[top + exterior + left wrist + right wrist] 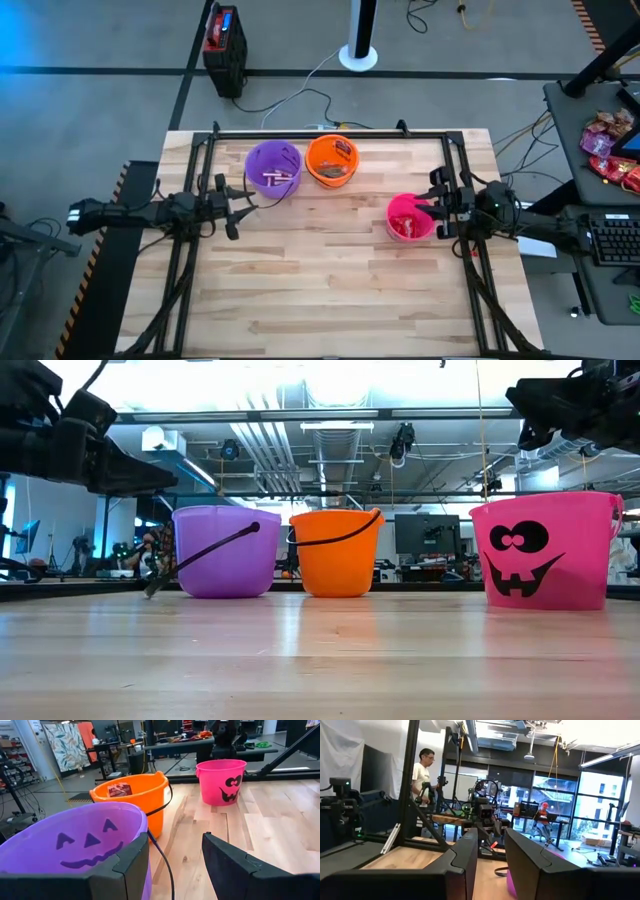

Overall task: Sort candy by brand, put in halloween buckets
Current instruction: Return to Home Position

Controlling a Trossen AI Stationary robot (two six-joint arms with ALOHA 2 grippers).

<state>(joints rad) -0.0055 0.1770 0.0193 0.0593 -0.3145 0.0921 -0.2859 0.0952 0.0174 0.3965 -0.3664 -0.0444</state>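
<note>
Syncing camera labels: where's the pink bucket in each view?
High: pink bucket right of centre, beside the right gripper.
Low: far right, face showing.
Left wrist: beyond the orange bucket.
Right wrist: just a pink sliver between the fingers, probably it.
Landmark: the orange bucket, absent from right wrist.

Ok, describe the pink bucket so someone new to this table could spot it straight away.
On the wooden table, look to the right side, just at the right gripper. The pink bucket stands alone there, apart from the purple bucket and orange bucket paired farther left. It holds red candy.
</note>
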